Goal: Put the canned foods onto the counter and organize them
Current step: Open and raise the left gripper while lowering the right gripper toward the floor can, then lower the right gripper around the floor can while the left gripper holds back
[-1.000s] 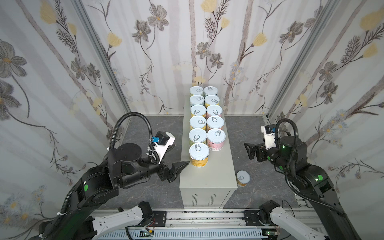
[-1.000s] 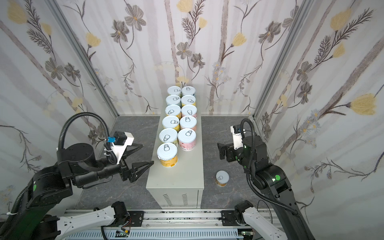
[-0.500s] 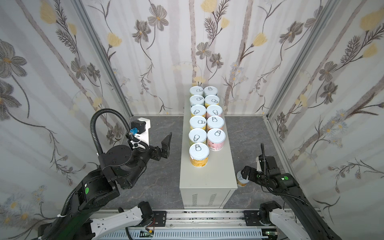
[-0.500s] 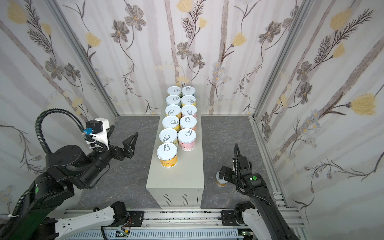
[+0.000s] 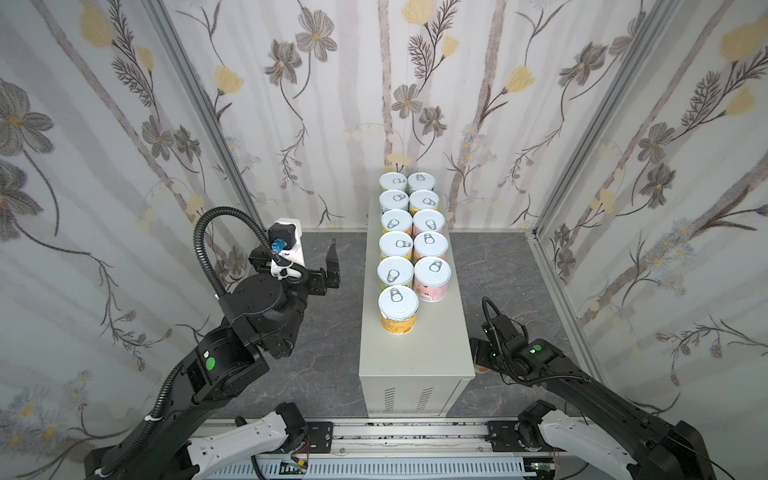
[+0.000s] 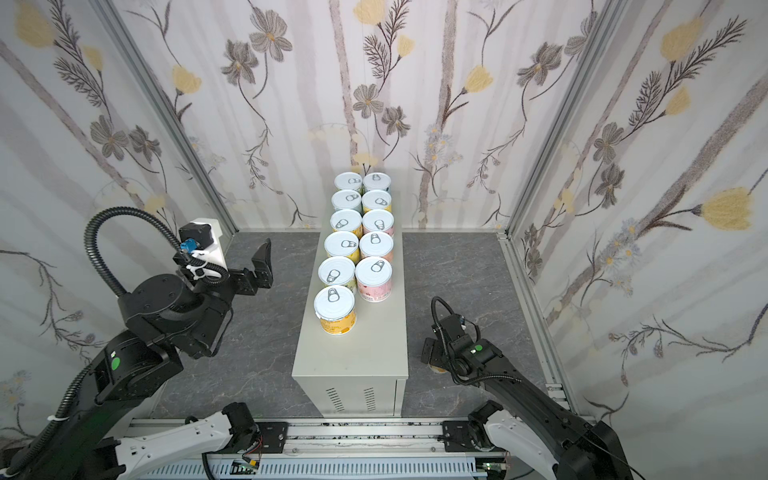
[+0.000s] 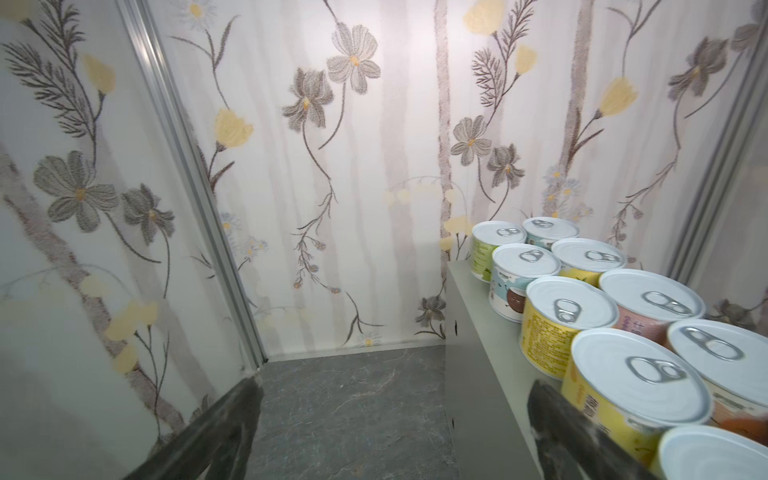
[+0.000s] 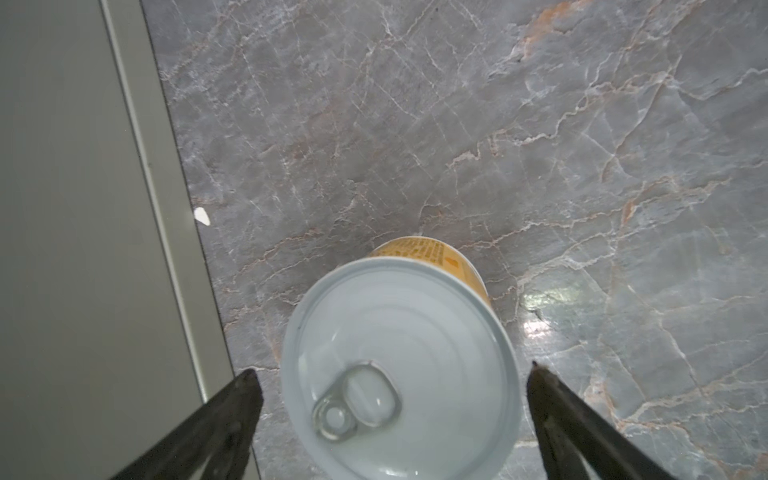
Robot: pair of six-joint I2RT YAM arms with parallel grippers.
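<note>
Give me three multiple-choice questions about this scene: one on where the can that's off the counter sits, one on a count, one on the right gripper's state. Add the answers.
1. Where is the orange-labelled can that is off the counter?
A) on the floor beside the counter
B) on the front rail
C) stacked on another can

2. How many cans stand on the counter?
A) nine
B) eleven
C) twelve

3. How is the right gripper?
A) shut on the can
B) open, with its fingers on either side of the can
C) open above the counter

Answers:
1 A: the right wrist view shows it upright on the marbled floor next to the counter's side.
2 B: both top views show five pairs plus one single can in front.
3 B: a gap shows between each finger and the can.
</note>
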